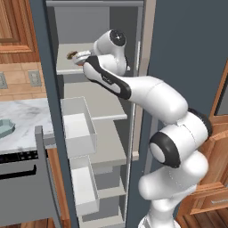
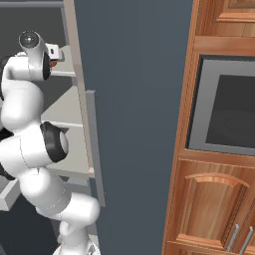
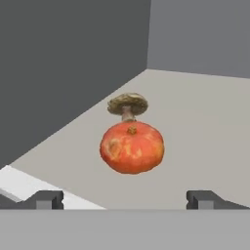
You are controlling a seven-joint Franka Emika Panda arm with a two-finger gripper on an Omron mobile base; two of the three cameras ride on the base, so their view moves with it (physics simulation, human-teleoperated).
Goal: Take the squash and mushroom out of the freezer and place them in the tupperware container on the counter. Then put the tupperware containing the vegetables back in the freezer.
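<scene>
Reaching into the freezer (image 1: 49,67) with the gripper (image 3: 124,199) spread wide, holding nothing.
On the upper shelf (image 3: 195,127) the squash (image 3: 132,147) sits centred ahead of the two fingertips (image 3: 46,199), clear of both; the mushroom (image 3: 127,105) stands just behind it. The tupperware container (image 1: 5,128) lies on the counter (image 1: 24,113).

I see my arm (image 1: 147,95) reaching into the open freezer (image 1: 100,124) toward eleven o'clock; the mushroom (image 1: 71,55) sits on an upper shelf, the tupperware container (image 1: 5,127) at nine o'clock.
</scene>
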